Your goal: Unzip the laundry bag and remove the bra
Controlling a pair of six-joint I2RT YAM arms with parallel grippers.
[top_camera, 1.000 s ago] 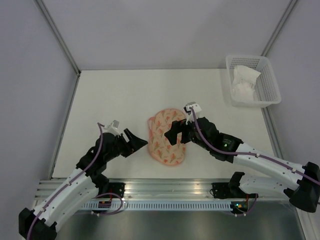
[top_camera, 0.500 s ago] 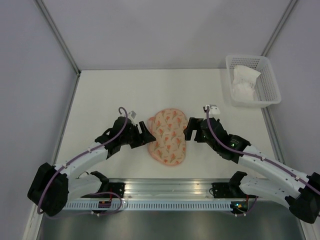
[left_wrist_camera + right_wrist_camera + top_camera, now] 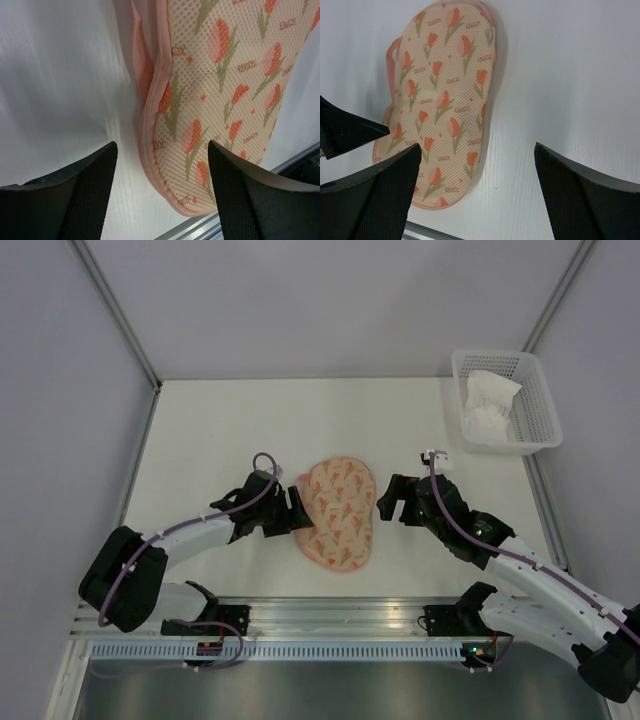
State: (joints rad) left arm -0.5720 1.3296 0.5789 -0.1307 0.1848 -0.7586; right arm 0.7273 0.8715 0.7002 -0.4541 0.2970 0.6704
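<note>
One laundry bag (image 3: 338, 512) lies flat on the table (image 3: 220, 430), between two grippers. The left gripper (image 3: 299, 510) has its jaws spread at the bag's pink-rimmed left edge. The right gripper (image 3: 383, 502) has its jaws spread wide just beside the right edge, gripping nothing. One white basket (image 3: 545, 410) sits at the far right corner, with white cloth inside.

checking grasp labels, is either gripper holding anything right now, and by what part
Nothing is held. The left gripper is open at the pink zipper rim of the laundry bag, not closed on it. The right gripper is open beside the bag.
</note>
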